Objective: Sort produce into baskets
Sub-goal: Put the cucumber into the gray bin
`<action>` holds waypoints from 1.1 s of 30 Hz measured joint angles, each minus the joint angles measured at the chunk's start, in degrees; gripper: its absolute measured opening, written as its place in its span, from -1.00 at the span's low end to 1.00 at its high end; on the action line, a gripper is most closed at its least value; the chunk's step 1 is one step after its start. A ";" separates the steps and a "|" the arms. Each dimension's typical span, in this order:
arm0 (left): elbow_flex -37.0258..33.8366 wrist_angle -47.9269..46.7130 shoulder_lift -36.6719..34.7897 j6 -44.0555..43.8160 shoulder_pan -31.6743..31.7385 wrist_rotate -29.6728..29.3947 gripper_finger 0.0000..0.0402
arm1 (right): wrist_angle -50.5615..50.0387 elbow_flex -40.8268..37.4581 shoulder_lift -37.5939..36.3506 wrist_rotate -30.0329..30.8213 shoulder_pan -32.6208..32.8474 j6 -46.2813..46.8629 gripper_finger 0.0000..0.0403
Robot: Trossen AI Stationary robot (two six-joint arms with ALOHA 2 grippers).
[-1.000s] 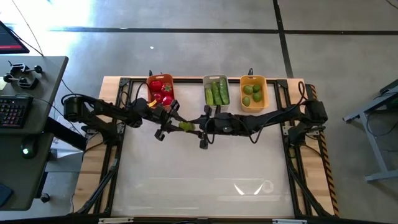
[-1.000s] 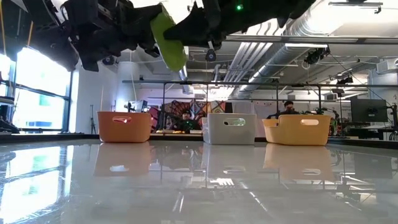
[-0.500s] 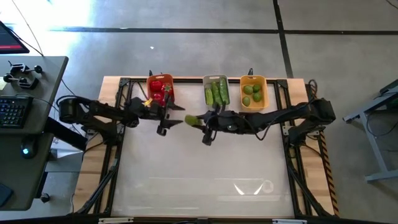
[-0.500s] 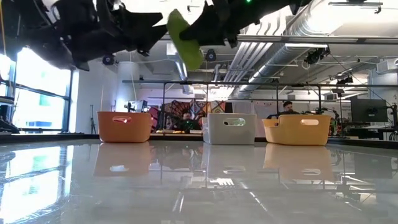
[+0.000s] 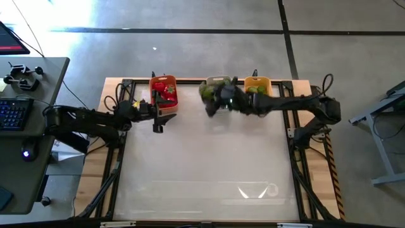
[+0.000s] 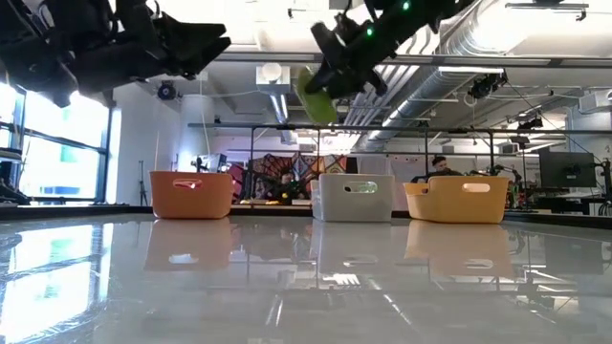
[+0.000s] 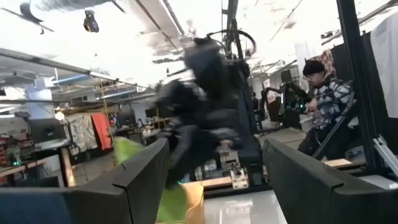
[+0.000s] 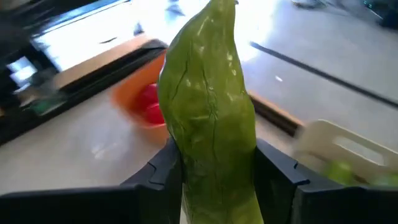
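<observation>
table [image 5: 202, 171]: bare pale top | baskets along far edge: orange-red bin [image 5: 164, 93] with tomatoes [image 5: 162, 88], pale grey bin [image 6: 356, 197] in the middle, yellow-orange bin [image 5: 258, 86] with limes | right gripper [image 5: 210, 96]: clamped on a cucumber [image 8: 211, 118], held up over the grey bin | left gripper [image 5: 158, 116]: fingers apart, empty, beside the orange-red bin

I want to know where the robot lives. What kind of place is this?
Probably a robotics lab or workshop: bare ceiling ducts, a desk with a keyboard beside the table, and a person working behind.
</observation>
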 joint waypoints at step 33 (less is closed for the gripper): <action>-0.02 -3.25 -0.44 -0.03 0.23 -1.38 0.23 | -23.47 14.36 18.93 -17.24 -20.13 19.52 -0.22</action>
